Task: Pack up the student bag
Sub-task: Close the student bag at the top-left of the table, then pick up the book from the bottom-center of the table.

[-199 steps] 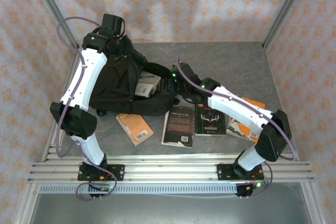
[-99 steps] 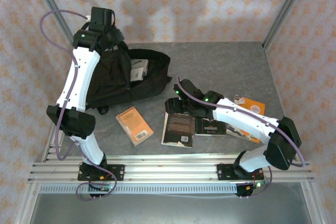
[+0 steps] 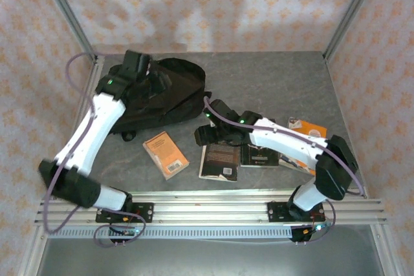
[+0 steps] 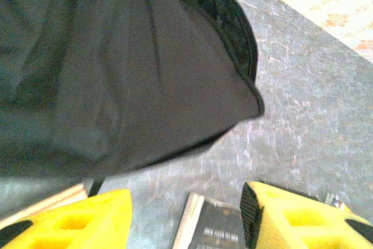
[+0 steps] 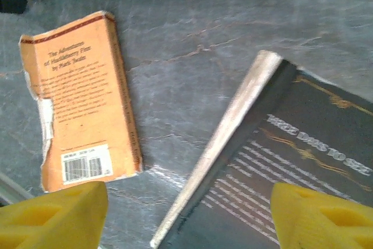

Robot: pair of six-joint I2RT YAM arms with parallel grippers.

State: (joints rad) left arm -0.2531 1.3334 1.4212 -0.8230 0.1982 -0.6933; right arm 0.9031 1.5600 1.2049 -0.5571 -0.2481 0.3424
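Seen from overhead, the student bag [image 3: 169, 92], a large black soft fabric backpack with a rounded top, lies slumped at the far left of the grey marbled tabletop [image 3: 278, 75], and the white left arm [image 3: 97, 121] reaches over it. Nearer the arms, a worn orange paperback [image 3: 166, 154], a glossy black-covered book [image 3: 218, 159], a second black book [image 3: 260, 154] with a pale emblem and a flat orange book [image 3: 309, 127] lie in a loose row, their print too small to read here. The right gripper [image 3: 202, 135] hovers between the paperback and the first black book. In the left wrist camera, the left gripper [image 4: 186, 225] has its blocky yellow plastic fingers [image 4: 70, 223] spread wide with nothing between them, just beside the bag's matte, creased cloth and piped edge. A black book corner below carries white lettering too blurred to read. In the right wrist camera, the right gripper's yellow fingers [image 5: 52, 214] also stand wide apart and empty above the tabletop. The paperback's back cover reads "The Adventures of Huckleberry Finn by Mark Twain", with a white barcode label low down and a torn left edge. The black-covered book shows grey page edges, gold flourishes and a silver title that looks like "THREE DAYS TO SEE".
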